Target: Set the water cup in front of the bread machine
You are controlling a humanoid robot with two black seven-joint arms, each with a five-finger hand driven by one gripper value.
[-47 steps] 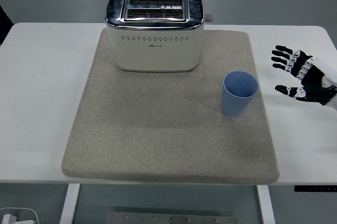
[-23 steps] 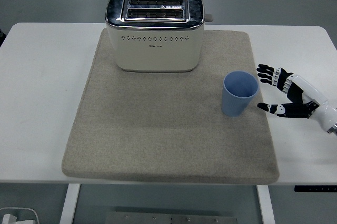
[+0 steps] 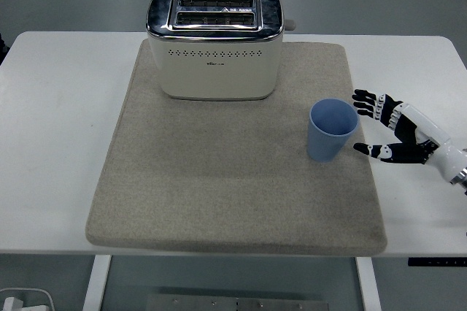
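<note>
A white table point(image 3: 58, 128) fills most of the frame, and a large grey-beige felt mat point(image 3: 233, 179) lies across its middle, reaching from the upper centre down almost to the table's near edge at the bottom. At the upper centre of the frame, on the far part of the mat, stands the bread machine point(image 3: 214, 42), a cream-coloured two-slot toaster with a shiny chrome top (its two slots open upward and look dark inside) and a row of small holes along its front face; a small knob sticks out at its upper right side. The water cup point(image 3: 332, 130), a light blue tumbler, stands upright on the mat in the right-centre of the frame, below and to the right of the bread machine and well apart from it, close to the mat's right edge. Its mouth faces up and nothing shows inside it. The right hand point(image 3: 394, 130) comes in from the right edge of the frame, low over the table just past the mat's right border, with its white-backed forearm trailing toward the lower right. Its black fingers point(image 3: 367, 100) are spread and point left toward the cup, with the thumb held lower and apart from them, so the hand forms an open cradle facing the cup's right side. The fingertips are just beside the cup but not touching it, and the hand holds nothing.
</note>
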